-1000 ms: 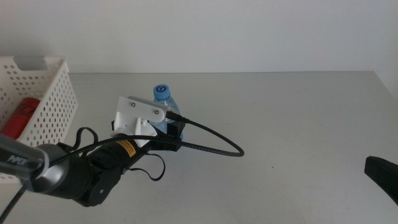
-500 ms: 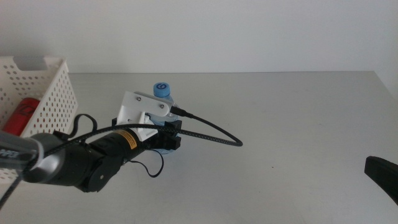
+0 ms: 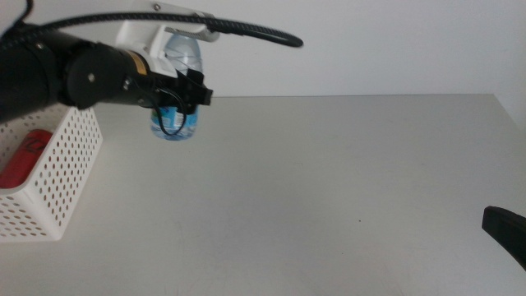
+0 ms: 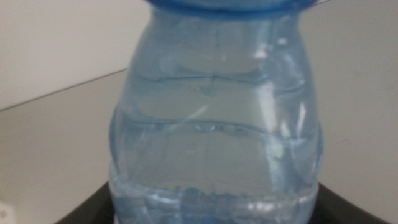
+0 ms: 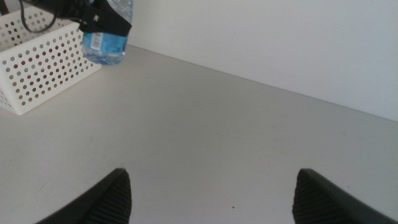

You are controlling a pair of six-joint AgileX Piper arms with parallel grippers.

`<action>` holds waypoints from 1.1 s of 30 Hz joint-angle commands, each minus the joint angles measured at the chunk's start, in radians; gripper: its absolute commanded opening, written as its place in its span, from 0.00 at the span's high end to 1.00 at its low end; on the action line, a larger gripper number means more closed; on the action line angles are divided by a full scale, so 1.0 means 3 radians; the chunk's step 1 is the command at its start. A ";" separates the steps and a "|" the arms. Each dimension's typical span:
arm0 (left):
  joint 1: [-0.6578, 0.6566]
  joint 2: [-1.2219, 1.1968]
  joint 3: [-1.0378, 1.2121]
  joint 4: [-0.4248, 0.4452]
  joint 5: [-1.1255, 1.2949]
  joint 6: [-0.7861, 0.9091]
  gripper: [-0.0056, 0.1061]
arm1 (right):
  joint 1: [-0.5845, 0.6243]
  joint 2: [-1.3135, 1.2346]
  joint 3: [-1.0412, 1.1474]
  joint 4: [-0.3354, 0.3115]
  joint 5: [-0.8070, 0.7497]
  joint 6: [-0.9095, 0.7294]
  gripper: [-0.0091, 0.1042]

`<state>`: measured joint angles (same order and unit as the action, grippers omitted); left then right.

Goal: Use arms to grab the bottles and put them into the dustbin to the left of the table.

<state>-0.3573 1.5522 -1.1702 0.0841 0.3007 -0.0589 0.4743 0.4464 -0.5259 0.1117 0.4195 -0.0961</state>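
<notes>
Lifted off the worktop (image 3: 329, 181) since earlier, the water bottle (image 3: 175, 90) hangs pinched in the left pincer (image 3: 185, 92), with the dustbin (image 3: 66, 164) just left below, so drop comes next; right pincer (image 5: 211, 193) waits, spread.

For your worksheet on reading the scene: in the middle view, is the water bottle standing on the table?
No: the left tool holds the bottle in the air above the table, beside the basket.

Light-grey table (image 3: 329, 189) bearing white dustbin (image 3: 62, 181).
</notes>
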 commanded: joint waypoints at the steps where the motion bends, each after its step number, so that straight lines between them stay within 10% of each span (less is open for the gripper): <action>1: 0.0233 -0.0180 -0.0441 0.0010 0.0354 0.0088 0.96 | -0.0017 0.0021 -0.0085 -0.0018 -0.0233 -0.0040 0.33; 16: 0.1936 0.0166 -0.1543 -0.0227 0.1714 0.1044 0.96 | -0.0017 0.0021 -0.0085 -0.0018 -0.0233 -0.0040 0.33; 33: 0.2034 0.0976 -0.1543 -0.0556 0.2022 0.1411 0.96 | -0.0017 0.0021 -0.0085 -0.0018 -0.0233 -0.0040 0.33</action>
<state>0.2553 1.8940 -1.5896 -0.0747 0.9548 0.3760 0.4743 0.4464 -0.5259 0.1117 0.4195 -0.0961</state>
